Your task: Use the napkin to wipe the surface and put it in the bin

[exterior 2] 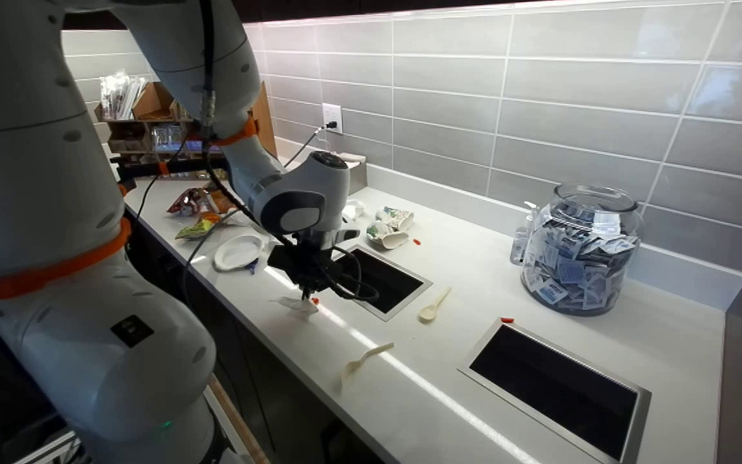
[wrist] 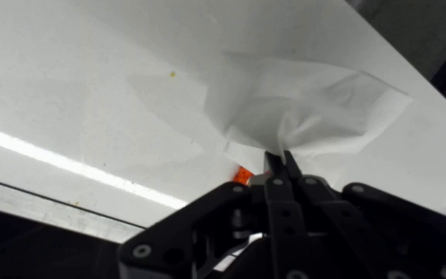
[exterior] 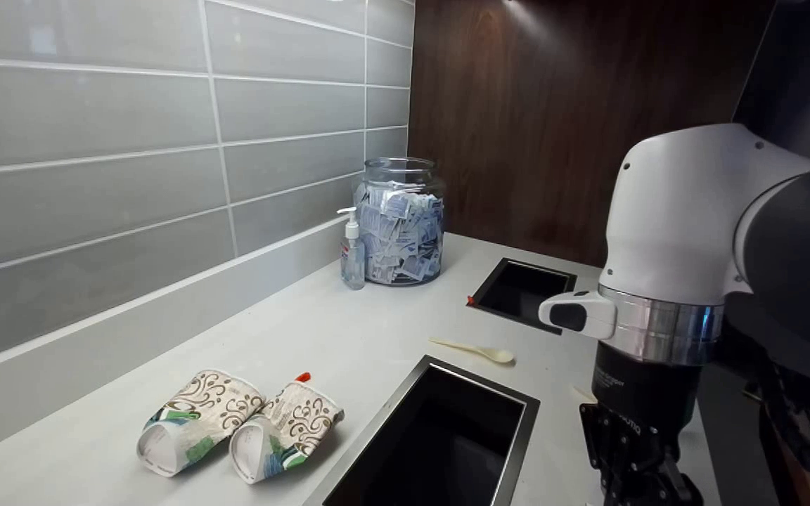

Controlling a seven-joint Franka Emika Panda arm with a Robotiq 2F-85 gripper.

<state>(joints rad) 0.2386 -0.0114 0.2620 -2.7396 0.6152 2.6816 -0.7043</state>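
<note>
Off-white countertop (exterior 2: pixel 487 277) | gripper (wrist: pixel 280 157) narrow, pinching napkin (wrist: pixel 319 108) | loose part fanned out beyond grip

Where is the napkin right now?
In the wrist view, the napkin is right of centre, pinched in the gripper, beside an orange scrap and near the edge of the counter.

Partial marking (exterior: pixel 628 426) "OTIQ" on body of gripper (wrist: pixel 280 157), right side in an exterior view, smaller line (exterior: pixel 609 380) above it blurred, print on packets (exterior: pixel 401 228) in glass jar (exterior: pixel 399 174) illegible.
</note>
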